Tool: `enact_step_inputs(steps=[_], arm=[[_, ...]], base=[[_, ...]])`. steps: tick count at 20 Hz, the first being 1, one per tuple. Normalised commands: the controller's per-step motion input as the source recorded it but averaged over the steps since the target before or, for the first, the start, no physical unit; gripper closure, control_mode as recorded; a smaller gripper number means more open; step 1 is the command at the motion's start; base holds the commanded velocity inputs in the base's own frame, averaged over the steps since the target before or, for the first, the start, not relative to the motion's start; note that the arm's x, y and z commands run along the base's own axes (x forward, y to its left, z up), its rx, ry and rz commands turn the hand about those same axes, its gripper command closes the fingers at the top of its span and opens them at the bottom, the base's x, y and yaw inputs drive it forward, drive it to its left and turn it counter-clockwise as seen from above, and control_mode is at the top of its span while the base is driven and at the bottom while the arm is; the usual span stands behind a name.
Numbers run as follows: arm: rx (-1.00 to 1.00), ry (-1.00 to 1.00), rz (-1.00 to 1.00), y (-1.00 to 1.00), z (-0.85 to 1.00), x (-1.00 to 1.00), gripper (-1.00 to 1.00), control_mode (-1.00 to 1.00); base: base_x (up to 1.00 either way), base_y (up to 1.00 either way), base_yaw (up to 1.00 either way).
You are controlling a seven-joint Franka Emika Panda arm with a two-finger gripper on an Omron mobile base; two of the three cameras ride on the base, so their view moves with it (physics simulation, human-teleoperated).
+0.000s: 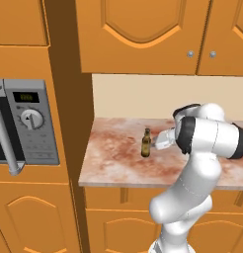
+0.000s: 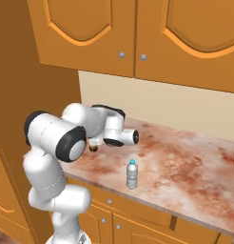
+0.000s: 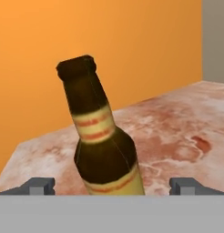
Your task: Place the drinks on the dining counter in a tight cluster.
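The slim dark brown glass bottle stands upright on a narrow marbled counter under orange wall cabinets. My gripper is level with it from the right and open. In the hand view the brown bottle rises between the two fingertips, which stand wide apart on either side without touching it. The small clear water bottle with a blue cap stands upright near the counter's front edge, to the right of the arm. A little of the brown bottle shows behind the arm. The dining counter is out of view.
A tall orange cabinet side walls off the counter's left end, with a grey microwave built in beyond it. Wall cabinets hang low above the counter. A cream backsplash closes the back.
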Motion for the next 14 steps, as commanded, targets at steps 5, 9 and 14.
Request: enact_step_inputs(steps=[5, 9, 14], arm=[[0.00, 0.00, 0.00, 0.06, -0.28, 0.00, -1.00, -1.00], [0.00, -0.04, 0.00, 0.02, -0.03, 0.01, -1.00, -1.00], [0.00, -0.05, 0.00, 0.05, 0.00, 0.07, -1.00, -1.00]], base=[[0.00, 0.00, 0.00], [0.00, 0.00, 0.00], [0.00, 0.00, 0.00]])
